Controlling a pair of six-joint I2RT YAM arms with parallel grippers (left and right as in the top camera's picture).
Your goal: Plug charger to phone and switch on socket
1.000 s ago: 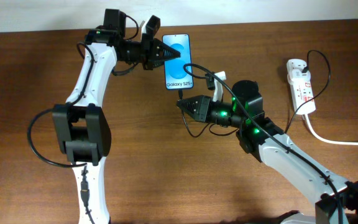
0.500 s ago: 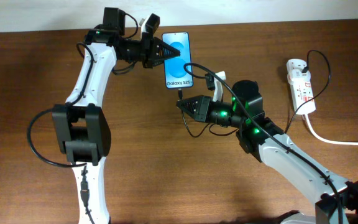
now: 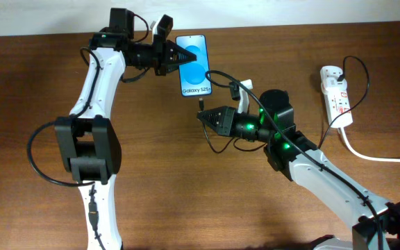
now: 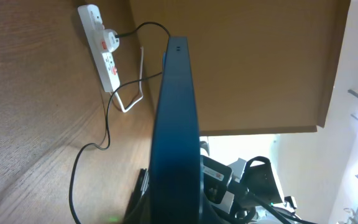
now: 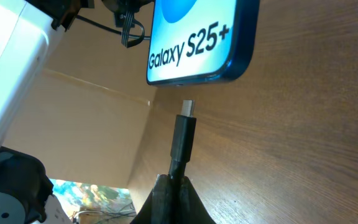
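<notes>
Left pincer (image 3: 171,55) is clamped on the side edge of the phone (image 3: 194,66), holding it screen-up just to its right. Beyond the phone's lower end, the right pincer (image 3: 201,115) is closed narrow on the charger (image 5: 183,134). The charger's metal tip points at the phone's bottom edge, near but not touching. Well apart to that pincer's right, the socket (image 3: 337,94) lies on the worktop (image 3: 151,180), with the black cable running back to it. A push slightly off the port would likely hit the frame. That could twist the phone in the left pincer's grip or slide the plug back between the right fingers.
</notes>
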